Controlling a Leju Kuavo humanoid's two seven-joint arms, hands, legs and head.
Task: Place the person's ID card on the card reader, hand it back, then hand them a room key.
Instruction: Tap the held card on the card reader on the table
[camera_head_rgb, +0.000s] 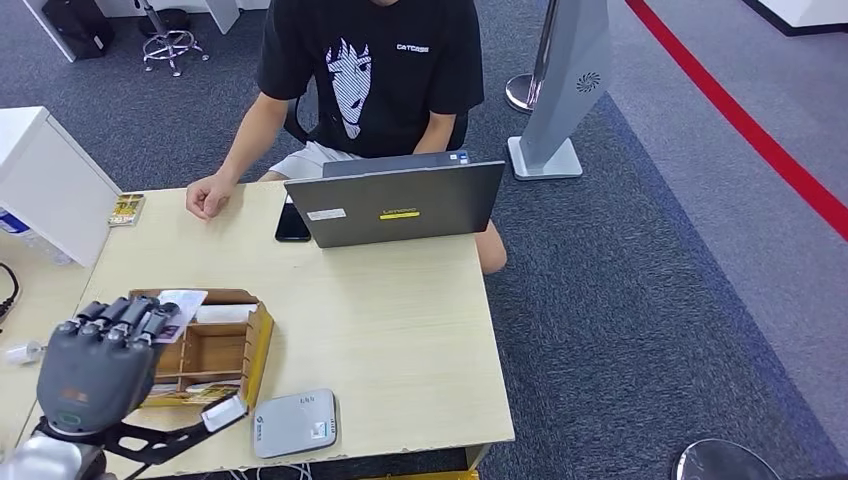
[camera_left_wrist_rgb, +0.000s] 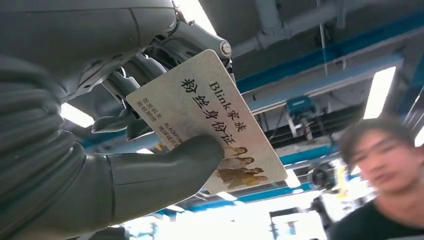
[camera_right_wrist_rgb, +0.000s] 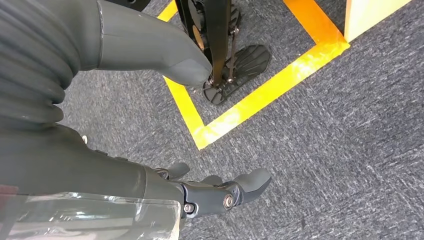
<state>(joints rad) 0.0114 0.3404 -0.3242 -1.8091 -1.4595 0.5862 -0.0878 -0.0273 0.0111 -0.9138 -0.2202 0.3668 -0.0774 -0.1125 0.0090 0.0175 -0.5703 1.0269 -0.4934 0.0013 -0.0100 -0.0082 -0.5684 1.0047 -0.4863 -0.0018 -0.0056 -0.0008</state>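
Left wrist view, centre: left hand (camera_left_wrist_rgb: 107, 150) pinches the ID card (camera_left_wrist_rgb: 210, 112) thumb-over-face; likely light, stiff, slick, so edges grip best.

Wooden table (camera_head_rgb: 400, 330) — laptop (camera_head_rgb: 400, 205), phone (camera_head_rgb: 292, 224), organizer (camera_head_rgb: 215, 350), reader (camera_head_rgb: 294, 423).

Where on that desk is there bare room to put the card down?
The widest bare patch of the table runs from the laptop down to the grey card reader. The left side is crowded: the wooden organizer and the left hand holding the ID card.
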